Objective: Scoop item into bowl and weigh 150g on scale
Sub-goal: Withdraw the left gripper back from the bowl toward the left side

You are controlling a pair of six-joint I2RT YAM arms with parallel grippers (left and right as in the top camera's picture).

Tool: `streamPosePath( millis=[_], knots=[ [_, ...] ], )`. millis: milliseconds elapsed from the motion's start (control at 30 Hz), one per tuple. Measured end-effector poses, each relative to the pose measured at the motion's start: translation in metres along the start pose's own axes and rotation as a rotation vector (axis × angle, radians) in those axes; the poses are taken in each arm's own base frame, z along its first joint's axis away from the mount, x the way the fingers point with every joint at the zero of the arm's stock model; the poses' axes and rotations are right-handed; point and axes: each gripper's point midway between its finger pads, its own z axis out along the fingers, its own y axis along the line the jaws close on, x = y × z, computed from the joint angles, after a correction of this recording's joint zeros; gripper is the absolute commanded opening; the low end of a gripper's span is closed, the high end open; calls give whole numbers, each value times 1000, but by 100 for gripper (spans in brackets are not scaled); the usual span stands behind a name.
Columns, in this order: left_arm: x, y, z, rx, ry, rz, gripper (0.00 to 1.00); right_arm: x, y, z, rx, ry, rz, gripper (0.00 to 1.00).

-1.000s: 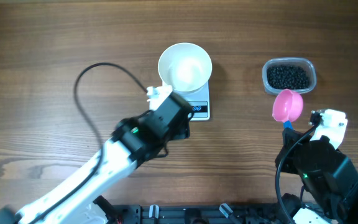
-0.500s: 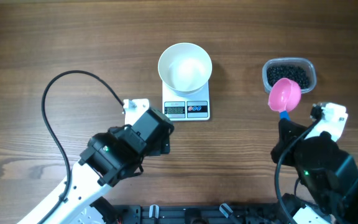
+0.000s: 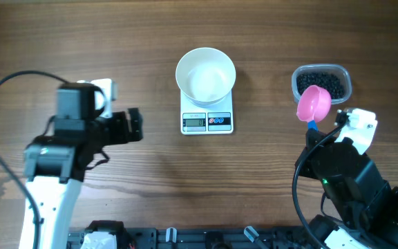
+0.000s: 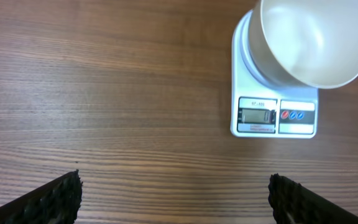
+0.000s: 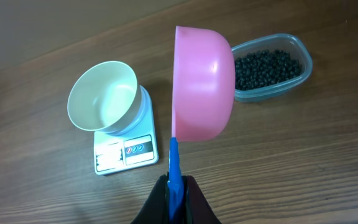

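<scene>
Clamping the scoop [image 5: 204, 87] handle, the right gripper [image 5: 176, 190] is angling it, apparently empty, for dipping into the far-right beads [image 5: 269, 65]; the left gripper [image 4: 178, 194] is gaping wide, holding nothing.

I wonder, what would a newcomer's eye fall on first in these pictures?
Most likely the pink scoop, bright against the wood at right, clamped in the shut right gripper at the near rim of the tub of black beads. Next, the empty white bowl on the scale mid-table, with the open left gripper off to its left.
</scene>
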Motion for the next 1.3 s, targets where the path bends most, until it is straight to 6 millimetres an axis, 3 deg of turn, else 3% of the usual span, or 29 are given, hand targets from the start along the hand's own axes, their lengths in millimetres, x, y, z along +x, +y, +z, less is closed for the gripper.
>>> streamPosePath(
  millis=[133, 200, 367, 533, 1000, 1300],
  knots=[
    [-3, -11, -20, 128, -60, 61, 100, 0, 0, 0, 0, 0, 0, 4],
    [3, -25, -36, 203, -91, 133, 100, 0, 0, 0, 0, 0, 0, 4],
    [29, -34, -59, 246, -92, 235, 100, 0, 0, 0, 0, 0, 0, 4],
    [44, -32, -62, 238, -49, 255, 100, 0, 0, 0, 0, 0, 0, 4],
    [55, -61, -72, 422, -91, 566, 100, 4, -1, 0, 1, 17, -7, 4],
    [54, -65, -73, 440, -117, 639, 100, 12, 2, 0, -21, 64, -22, 4]
  ],
)
